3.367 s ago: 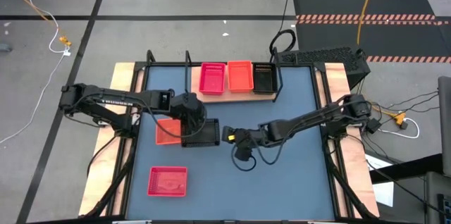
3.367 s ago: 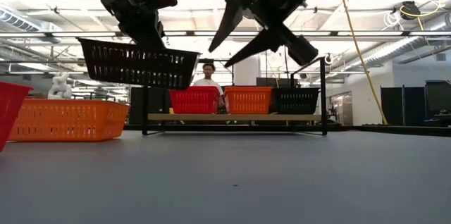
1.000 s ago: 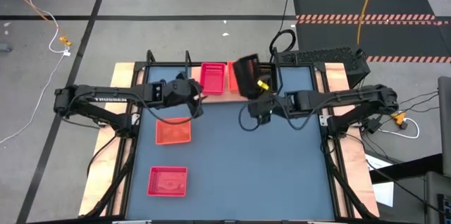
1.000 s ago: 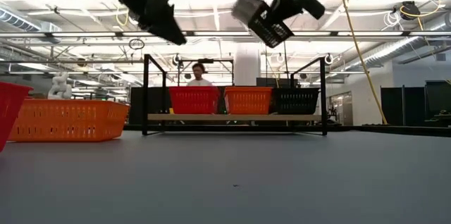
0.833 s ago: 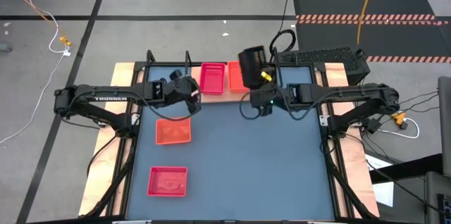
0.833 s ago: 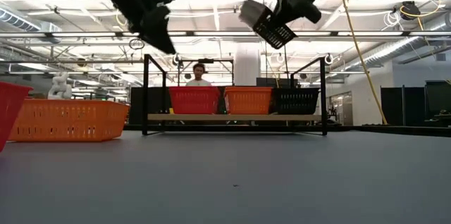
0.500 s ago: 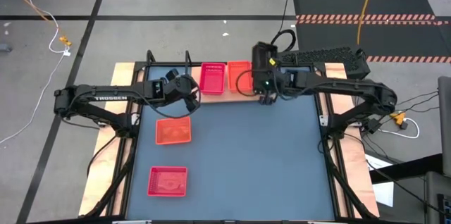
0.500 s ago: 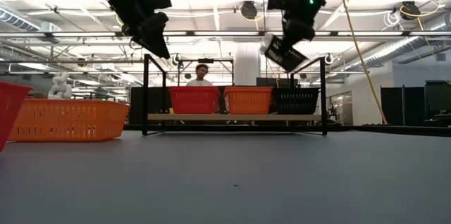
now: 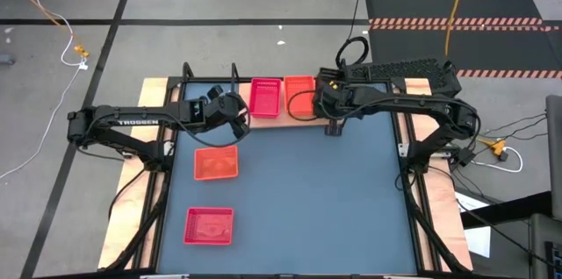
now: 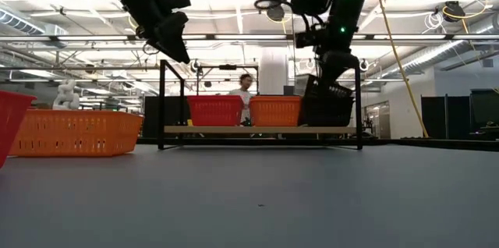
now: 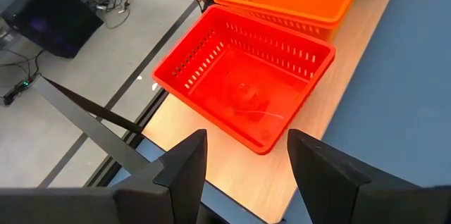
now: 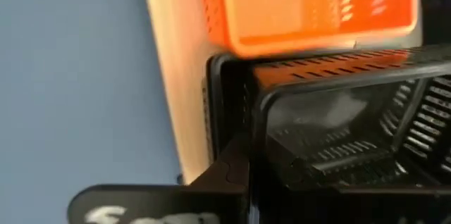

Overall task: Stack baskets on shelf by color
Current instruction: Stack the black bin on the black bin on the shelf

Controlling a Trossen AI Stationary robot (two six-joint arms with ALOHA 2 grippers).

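Observation:
On the shelf [image 9: 285,118] at the table's far edge stand a red basket [image 9: 265,97], an orange basket [image 9: 299,95] and a black basket [image 12: 225,76], side by side. My right gripper [image 9: 333,108] is over the shelf's right end, shut on a second black basket [image 10: 323,100]. That basket is tilted, with its low end in the shelf's black basket. My left gripper [image 9: 231,114] is open and empty, in the air just near-left of the shelf's red basket [image 11: 246,86]. An orange basket [image 9: 215,162] and a red basket [image 9: 209,225] rest on the tabletop. My right gripper holds the second black basket by its near wall [image 12: 250,146], coming from above, fingers pointing down. The basket itself hides the fingertips. The basket is tilted, its high end toward the orange basket [image 10: 310,83] and its low part inside the shelf's black basket.
The shelf's black wire frame posts [image 10: 161,104] rise at both ends. The blue-grey tabletop [image 9: 307,200] lies between the shelf and the near edge. A person [image 10: 245,92] stands in the room behind the shelf.
My right gripper has carried the black basket toward the table's far edge, to the shelf's right end. The basket has turned and tipped into the shelf's black basket. My left gripper has opened and moved a little up and toward the far edge.

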